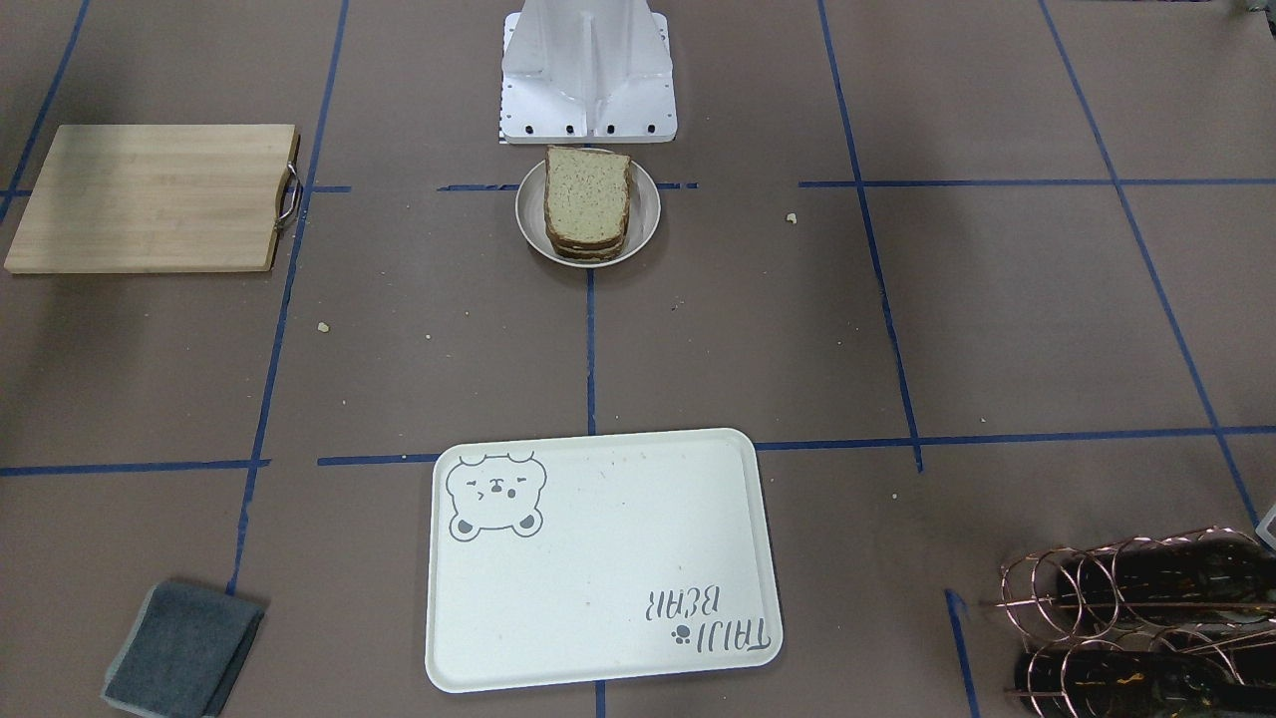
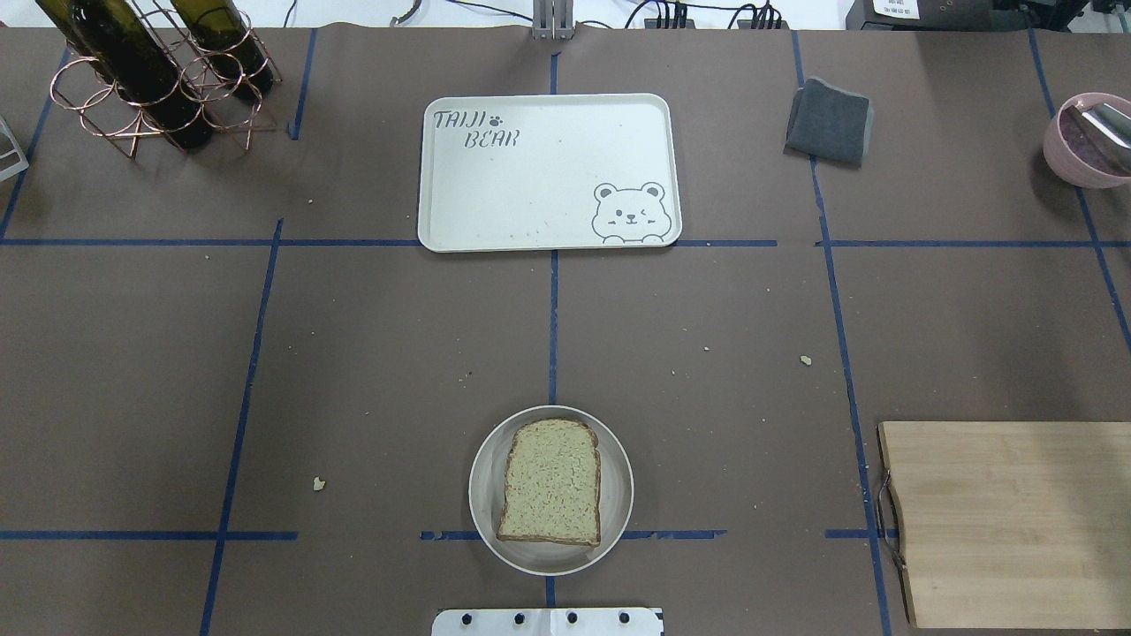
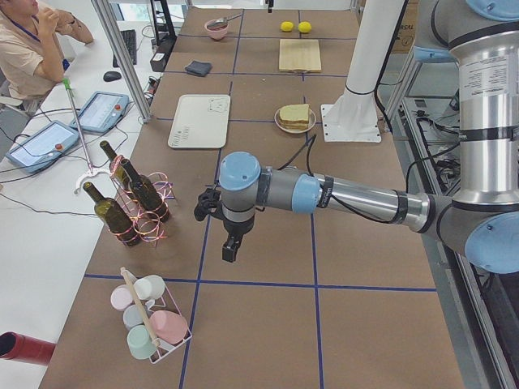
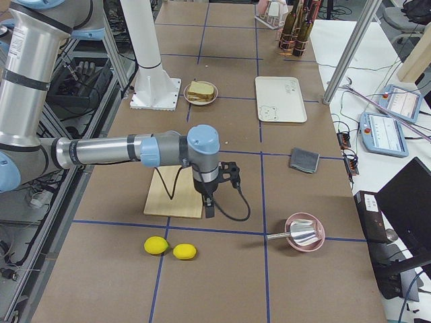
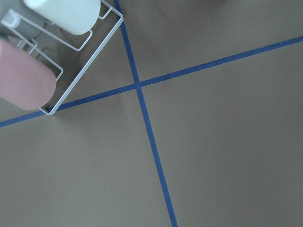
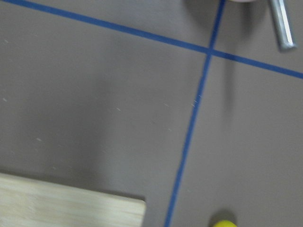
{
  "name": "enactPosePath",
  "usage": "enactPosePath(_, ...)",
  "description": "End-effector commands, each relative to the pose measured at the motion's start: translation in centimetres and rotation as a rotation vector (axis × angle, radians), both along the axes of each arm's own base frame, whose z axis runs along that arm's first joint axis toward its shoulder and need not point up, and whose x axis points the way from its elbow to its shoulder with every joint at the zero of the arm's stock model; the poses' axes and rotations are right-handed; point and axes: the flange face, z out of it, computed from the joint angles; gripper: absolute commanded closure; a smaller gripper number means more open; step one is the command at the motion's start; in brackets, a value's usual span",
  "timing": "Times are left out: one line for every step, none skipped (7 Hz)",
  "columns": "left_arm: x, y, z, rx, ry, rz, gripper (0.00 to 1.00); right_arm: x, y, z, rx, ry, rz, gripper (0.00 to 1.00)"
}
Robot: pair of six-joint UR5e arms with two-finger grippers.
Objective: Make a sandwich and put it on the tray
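Observation:
A stack of tan speckled bread slices [image 2: 550,481] with dark crusts lies on a small round off-white plate [image 2: 484,495] near the robot base; it also shows in the front view [image 1: 588,194]. No egg shows. The cream bear tray [image 2: 548,168] lies empty at the far middle of the table, also in the front view [image 1: 598,558]. My left gripper [image 3: 229,243] hangs over bare table near the bottle rack, far from the bread. My right gripper [image 4: 209,207] hangs by the cutting board's corner. I cannot tell whether either is open or shut.
A wooden cutting board [image 2: 1007,521] lies at near right. A grey cloth [image 2: 829,119] and a pink bowl [image 2: 1087,141] are at far right. A wire rack of wine bottles [image 2: 150,71] stands far left. Two lemons [image 4: 168,247] and a cup rack [image 3: 150,320] sit at the table's ends.

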Motion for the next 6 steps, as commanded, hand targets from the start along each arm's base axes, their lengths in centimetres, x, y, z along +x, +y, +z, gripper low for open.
enactPosePath(4.1, -3.8, -8.3, 0.171, 0.026, 0.073, 0.00, 4.8, 4.8, 4.8, -0.016, -0.011, 0.001, 0.00)
enactPosePath(4.5, -6.8, -14.7, 0.308, 0.047, 0.074, 0.00, 5.3, 5.4, 5.0, -0.022, -0.013, 0.019, 0.00)
enactPosePath(5.0, -7.2, -17.4, 0.425, 0.091, 0.091, 0.00, 5.8, 6.2, 5.3, -0.029, -0.019, 0.042, 0.00)
enactPosePath(5.6, -6.7, -19.1, 0.515, 0.163, 0.081, 0.00, 5.9, 6.3, 5.2, -0.026, -0.026, 0.049, 0.00)
enactPosePath(9.0, -5.9, -20.4, 0.410, 0.258, 0.033, 0.00, 5.9, 6.5, 5.3, -0.030, -0.033, 0.052, 0.00)
enactPosePath(14.3, -4.2, -22.4, 0.400, 0.355, 0.049, 0.00, 5.9, 6.5, 5.3, -0.029, -0.036, 0.054, 0.00)
